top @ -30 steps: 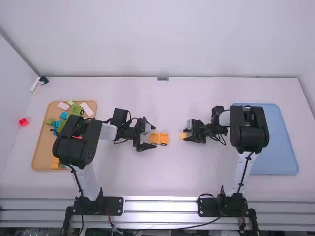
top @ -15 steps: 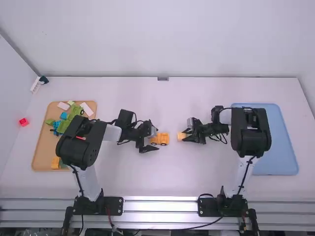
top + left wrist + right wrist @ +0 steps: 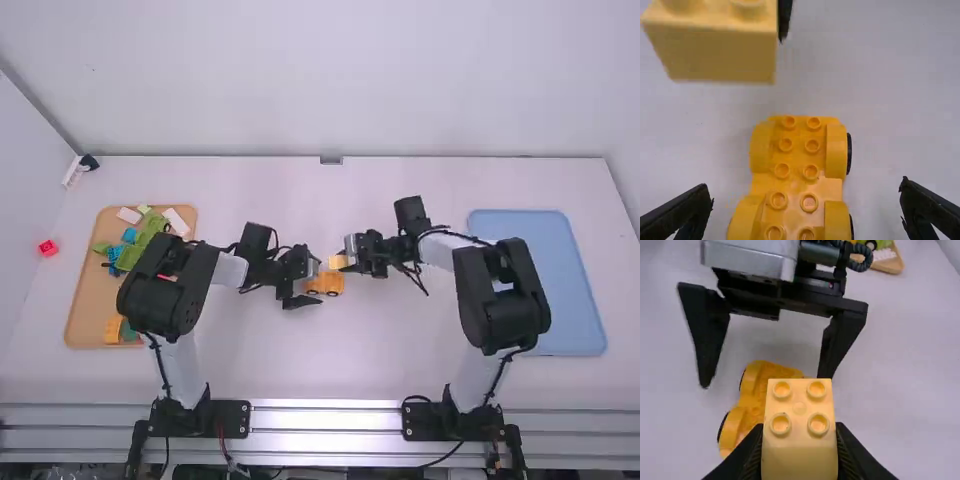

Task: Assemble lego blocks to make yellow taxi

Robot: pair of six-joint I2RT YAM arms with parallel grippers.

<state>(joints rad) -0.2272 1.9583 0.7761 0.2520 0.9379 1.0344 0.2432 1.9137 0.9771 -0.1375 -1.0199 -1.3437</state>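
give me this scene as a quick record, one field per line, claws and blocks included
left claw: open, fingers either side of the car base, not touching it
right claw: shut on the yellow block
yellow block: held, studs up, apart from the base
car base: yellow-orange, wheeled, studs up, on the table
build state: block not yet on base
wooden tray: left side, holding green, blue, pale and yellow pieces
blue tray: right side
red block: left of the wooden tray
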